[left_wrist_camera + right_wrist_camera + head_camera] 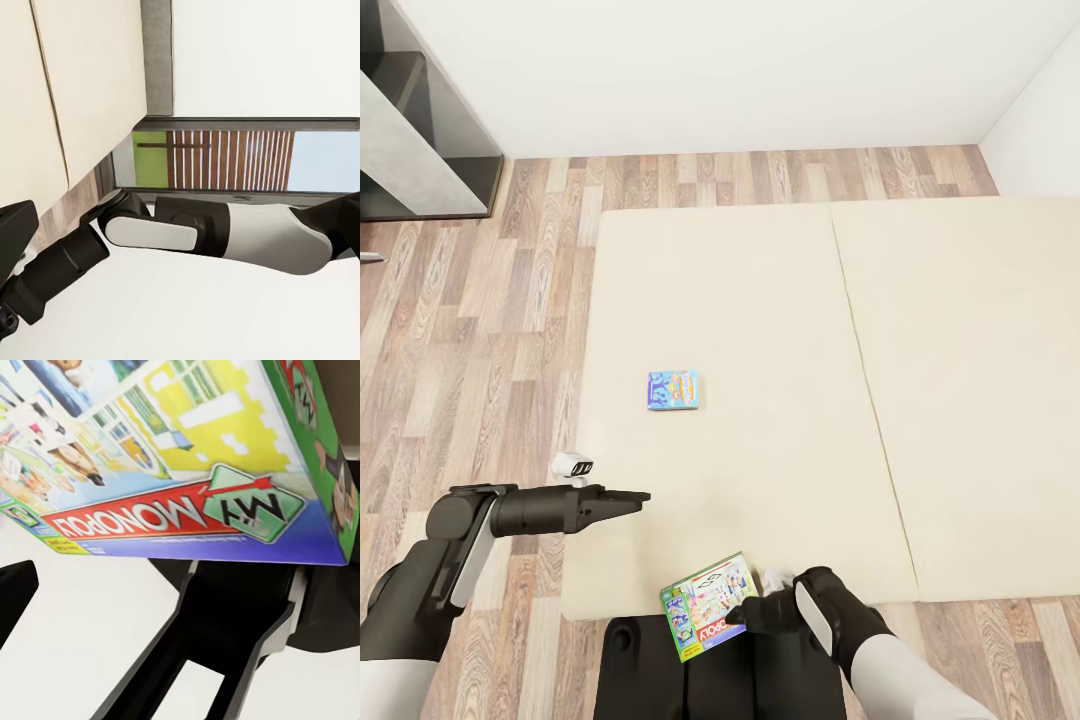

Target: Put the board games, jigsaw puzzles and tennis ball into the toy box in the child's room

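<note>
Your right gripper (745, 612) clamps the green-edged Monopoly box (708, 604) over the robot's base, just off the bed (760, 300). Left gripper (630, 496) looks pinched narrow, holding nothing, over the mattress edge. Small blue board game (673, 390) lies farther up the mattress.

Bright, even light, flat simulator render — faint soft shadows, no glare, sharp focus, slight wide-angle stretch

Domestic bedroom, simulator-rendered. Indicators: a low bed (780, 300) with a beige mattress seamed across, wood-plank floor (470, 320), plain white walls (740, 70) and a dark cabinet (420, 130) in the corner. Two board games (673, 390) (710, 605) point to a child's room.
</note>
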Motion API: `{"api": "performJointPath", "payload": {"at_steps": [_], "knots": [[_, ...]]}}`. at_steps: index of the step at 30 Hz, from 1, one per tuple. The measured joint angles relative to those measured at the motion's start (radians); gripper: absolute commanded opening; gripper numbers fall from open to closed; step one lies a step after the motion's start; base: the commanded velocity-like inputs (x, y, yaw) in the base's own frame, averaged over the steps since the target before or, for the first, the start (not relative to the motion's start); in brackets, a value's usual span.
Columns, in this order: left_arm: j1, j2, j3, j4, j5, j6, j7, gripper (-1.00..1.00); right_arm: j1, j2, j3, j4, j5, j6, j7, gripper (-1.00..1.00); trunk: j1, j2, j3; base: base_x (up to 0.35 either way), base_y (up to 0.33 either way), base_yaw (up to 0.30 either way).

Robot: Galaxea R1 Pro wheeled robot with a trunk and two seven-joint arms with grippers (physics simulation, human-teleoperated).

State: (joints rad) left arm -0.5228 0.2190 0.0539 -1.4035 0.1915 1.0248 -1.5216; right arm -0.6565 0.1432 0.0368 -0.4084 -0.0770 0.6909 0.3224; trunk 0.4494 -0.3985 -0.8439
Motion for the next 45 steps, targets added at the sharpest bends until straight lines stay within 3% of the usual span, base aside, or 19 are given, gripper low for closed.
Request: {"api": "performJointPath", "payload": {"at_steps": [36,45], "knots": [[0.000,0.011,0.000,0.000,0.001,0.000,0.000,1.00,0.000,0.006,0.000,-0.008,-0.001,-0.011,0.034,1.00,0.000,0.000,0.000,0.000,0.000,0.000],[0.000,0.011,0.000,0.000,0.001,0.000,0.000,1.00,0.000,0.007,0.007,-0.006,0.000,-0.079,0.039,1.00,0.000,0.000,0.000,0.000,0.000,0.000]]}}
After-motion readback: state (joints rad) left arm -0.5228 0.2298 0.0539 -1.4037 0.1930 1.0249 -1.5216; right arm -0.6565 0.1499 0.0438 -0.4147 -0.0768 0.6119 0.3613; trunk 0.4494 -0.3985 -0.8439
